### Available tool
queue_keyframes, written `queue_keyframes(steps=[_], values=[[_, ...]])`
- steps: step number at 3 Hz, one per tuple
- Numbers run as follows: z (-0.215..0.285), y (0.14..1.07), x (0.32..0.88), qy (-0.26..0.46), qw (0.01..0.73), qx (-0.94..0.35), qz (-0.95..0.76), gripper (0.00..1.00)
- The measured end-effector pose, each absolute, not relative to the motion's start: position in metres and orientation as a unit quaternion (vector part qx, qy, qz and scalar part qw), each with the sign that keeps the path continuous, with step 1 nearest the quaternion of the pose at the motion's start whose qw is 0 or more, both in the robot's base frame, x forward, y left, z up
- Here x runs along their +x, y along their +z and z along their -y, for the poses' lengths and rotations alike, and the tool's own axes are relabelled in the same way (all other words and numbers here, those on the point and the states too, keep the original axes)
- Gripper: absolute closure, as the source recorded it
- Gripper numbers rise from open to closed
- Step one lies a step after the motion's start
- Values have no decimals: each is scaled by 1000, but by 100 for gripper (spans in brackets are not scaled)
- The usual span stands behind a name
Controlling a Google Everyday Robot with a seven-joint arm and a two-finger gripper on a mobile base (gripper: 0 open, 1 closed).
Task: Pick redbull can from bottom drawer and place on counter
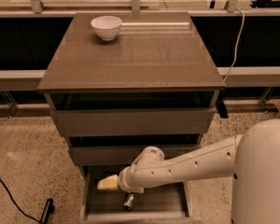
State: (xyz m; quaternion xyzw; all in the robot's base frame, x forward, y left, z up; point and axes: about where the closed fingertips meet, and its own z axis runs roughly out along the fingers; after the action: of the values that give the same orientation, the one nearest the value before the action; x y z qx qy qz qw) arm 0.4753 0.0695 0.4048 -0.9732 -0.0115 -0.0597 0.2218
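The redbull can (129, 200) lies in the open bottom drawer (135, 216), only its shiny end showing below my wrist. My gripper (116, 190) is down inside the drawer, right over the can. One pale finger (107, 183) sticks out to the left and the other is hidden behind the wrist, so the gripper looks open. I cannot tell whether it touches the can. The counter (140, 59) tops the cabinet above.
A white bowl (106, 27) stands at the counter's back left. The two upper drawers (130, 122) are slightly pulled out above my arm. A black cable (11, 197) and a dark object (46, 210) lie on the speckled floor at left.
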Motion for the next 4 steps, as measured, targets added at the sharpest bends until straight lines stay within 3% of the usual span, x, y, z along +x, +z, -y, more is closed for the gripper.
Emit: queue_keyframes(steps=[2,4], values=[[-70,396,482,-66,213,-975,18,0],[-34,306,496,-26,226,-973,-39,0]])
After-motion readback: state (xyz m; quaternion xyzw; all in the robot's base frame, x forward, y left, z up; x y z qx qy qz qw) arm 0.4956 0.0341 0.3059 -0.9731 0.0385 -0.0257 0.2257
